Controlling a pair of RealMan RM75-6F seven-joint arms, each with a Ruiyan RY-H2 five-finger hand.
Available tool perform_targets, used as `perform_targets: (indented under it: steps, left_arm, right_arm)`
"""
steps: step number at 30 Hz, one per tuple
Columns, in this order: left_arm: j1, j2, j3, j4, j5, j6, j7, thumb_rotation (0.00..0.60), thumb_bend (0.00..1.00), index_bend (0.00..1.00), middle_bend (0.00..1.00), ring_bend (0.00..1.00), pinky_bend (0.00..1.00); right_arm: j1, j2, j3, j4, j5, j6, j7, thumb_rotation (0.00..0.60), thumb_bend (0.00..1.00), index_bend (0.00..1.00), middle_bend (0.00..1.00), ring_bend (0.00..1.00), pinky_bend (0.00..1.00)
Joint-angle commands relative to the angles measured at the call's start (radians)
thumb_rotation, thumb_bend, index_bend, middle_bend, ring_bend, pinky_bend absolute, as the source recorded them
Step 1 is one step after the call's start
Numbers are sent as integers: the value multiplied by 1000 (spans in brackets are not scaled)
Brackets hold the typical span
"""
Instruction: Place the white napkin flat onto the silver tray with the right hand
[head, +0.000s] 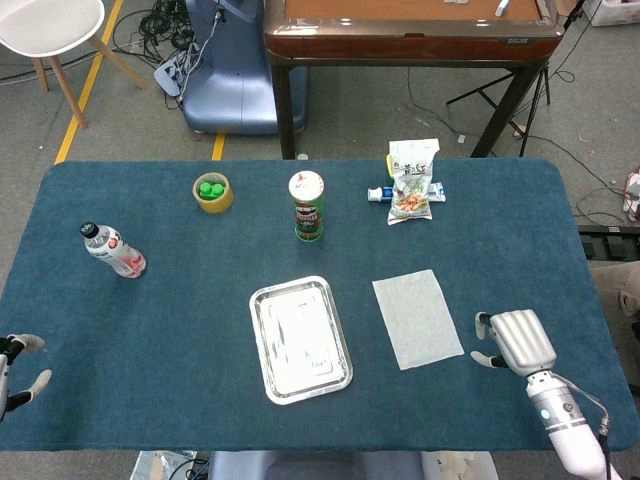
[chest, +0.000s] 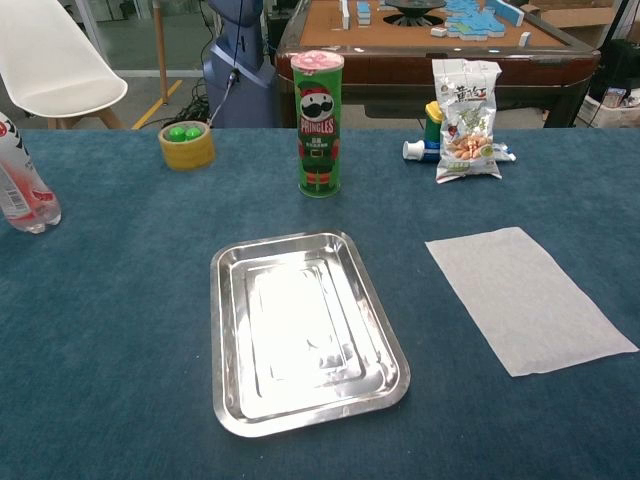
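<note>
1. Head view: right hand (head: 513, 340) hovers palm-down just beside the white napkin (head: 417, 317), near its right edge, holding nothing, fingers apart
2. The napkin lies flat on the blue table (head: 180, 320), just to the right of the silver tray (head: 299, 338), apart from it; tray bare
3. Left hand (head: 15, 368) sits at the table's near-left corner, loosely open, empty
4. Risk: thin paper on cloth, so fingers may slide it or crumple it instead of lifting
5. A one-edge pinch could let it fold and land creased
</note>
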Motion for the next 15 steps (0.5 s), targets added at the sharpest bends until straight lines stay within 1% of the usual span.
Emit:
perform_targets:
  steps: [1,15]
  left_arm:
    - [1,1,-1,-1,-2,0,-1,600,215,430,487,376,539]
    - [9,10,-2,-10,4,16,-3,600,215,430,487,376,539]
  right_arm:
    - [19,-24,0,16,-3,-26,-3,600,0,609,1000,1000,1000]
    - [82,-117,-13,86,-21,-101,-20,600,0,609,1000,1000,1000]
